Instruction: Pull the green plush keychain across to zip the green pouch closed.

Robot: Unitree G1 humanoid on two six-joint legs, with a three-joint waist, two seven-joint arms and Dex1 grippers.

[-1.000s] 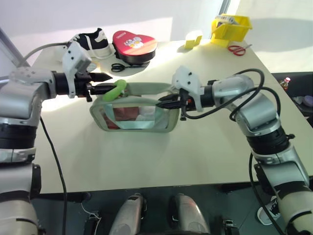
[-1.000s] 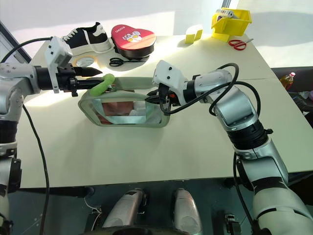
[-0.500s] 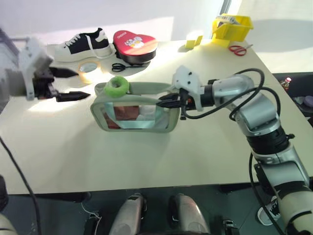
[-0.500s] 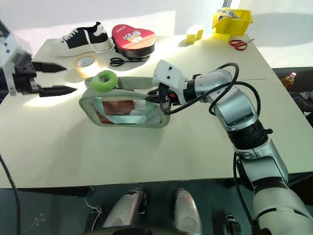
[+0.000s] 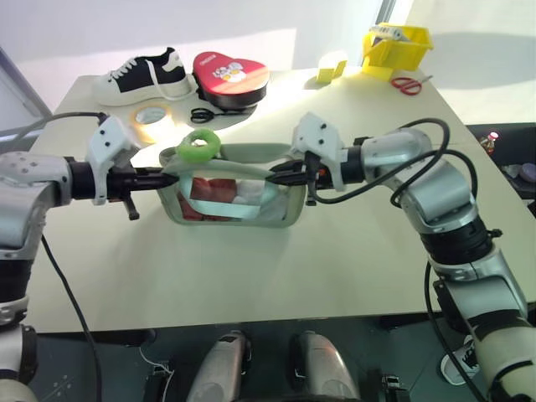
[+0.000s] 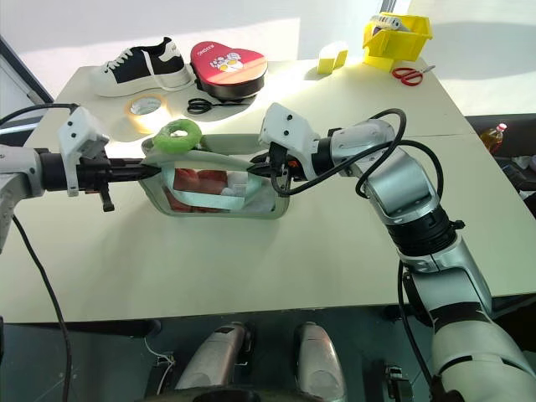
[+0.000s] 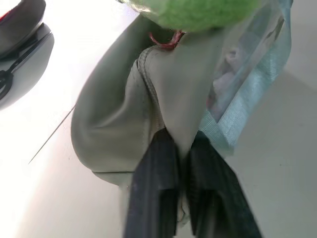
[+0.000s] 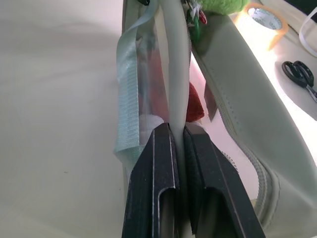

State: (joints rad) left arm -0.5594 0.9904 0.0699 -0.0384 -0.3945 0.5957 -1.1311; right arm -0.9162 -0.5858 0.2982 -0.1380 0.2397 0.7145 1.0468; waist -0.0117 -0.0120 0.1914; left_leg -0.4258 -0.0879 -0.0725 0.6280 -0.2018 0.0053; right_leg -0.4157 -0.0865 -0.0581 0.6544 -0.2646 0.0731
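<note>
A: Where's the pouch (image 5: 234, 188)?
B: Mid-table (image 5: 251, 276), standing on the surface between both grippers; clear window facing the near side, red and white contents showing through.

A: Left gripper (image 5: 170, 178)?
B: Clenched on the pouch's left end; fabric pinched between the black fingers (image 7: 158, 193) in the wrist view.

A: Right gripper (image 5: 275, 177)?
B: Clenched too, grasping the pouch's right end at the top edge.

A: And the keychain (image 5: 199, 146)?
B: Sitting on the pouch's top edge, near the left end; free of both grippers.

A: Anything behind?
B: At the far left a sneaker (image 5: 144, 74), a red tin (image 5: 229, 75), a tape roll (image 5: 152, 115), black scissors (image 5: 202, 115); far right a yellow bin (image 5: 395, 46) and red scissors (image 5: 408, 85).
</note>
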